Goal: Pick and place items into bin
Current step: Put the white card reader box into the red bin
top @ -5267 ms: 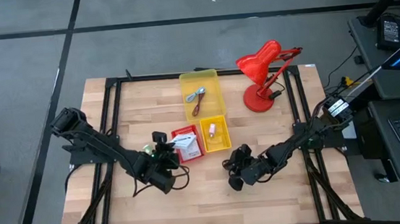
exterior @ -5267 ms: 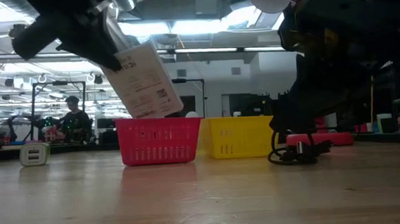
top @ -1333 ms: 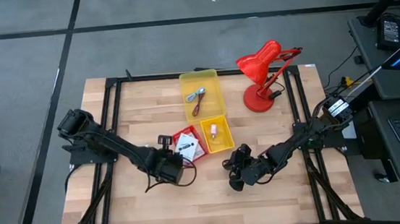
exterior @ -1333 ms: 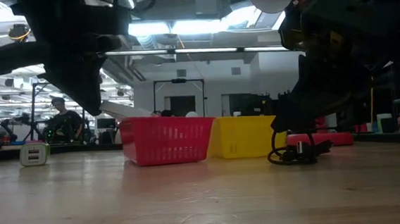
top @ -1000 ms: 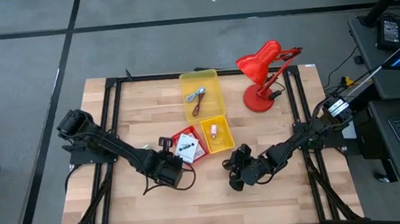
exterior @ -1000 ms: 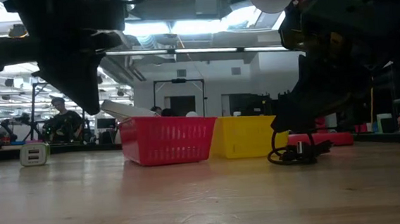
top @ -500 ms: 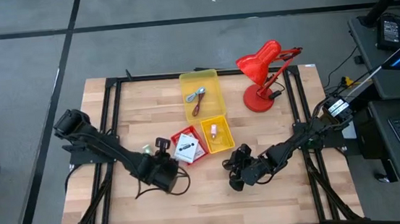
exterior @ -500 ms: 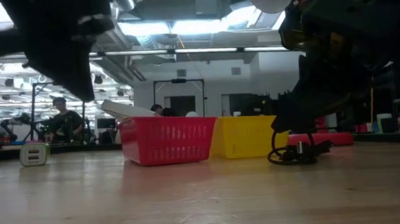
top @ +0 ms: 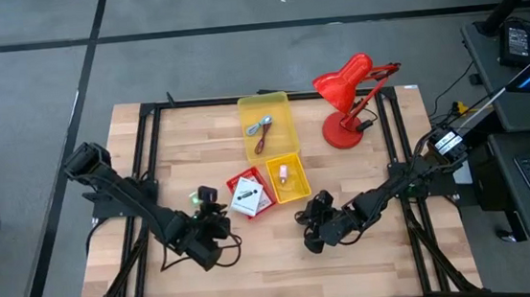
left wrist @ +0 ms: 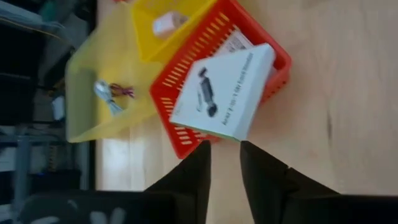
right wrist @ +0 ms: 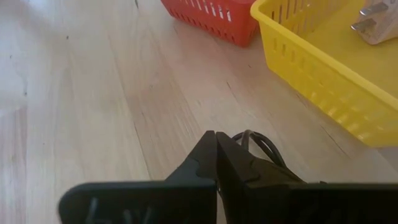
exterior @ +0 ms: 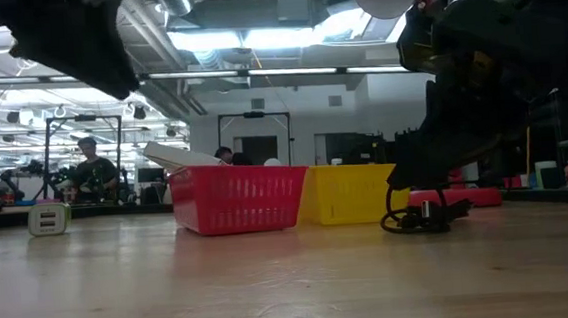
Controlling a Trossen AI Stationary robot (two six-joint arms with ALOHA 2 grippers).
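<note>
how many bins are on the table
3: a large yellow tray at the table's far middle, a small yellow basket in front of it, and a red basket touching that basket's left side.

The tabletop (right wrist: 93, 93) is showing pale, smooth wood grain. The slotted red basket (left wrist: 205, 56) is looking like plastic. The white packet (left wrist: 224, 93) is appearing as matt printed card.

A red basket (exterior: 235, 199) stands on the wooden worktop (exterior: 272, 280), touching a yellow basket (exterior: 352, 193) beside it. A white packet (exterior: 174, 157) juts tilted over the red basket's rim. The right tool (exterior: 436, 183) hangs low just beside the yellow basket, with a coiled black cable (exterior: 423, 216) lying on the worktop right under it. The left arm (exterior: 75, 33) shows only as a dark shape high up, well apart from the red basket. A small white block (exterior: 49, 219) sits far off on the worktop's edge. A person (exterior: 90, 173) is in the room behind.
</note>
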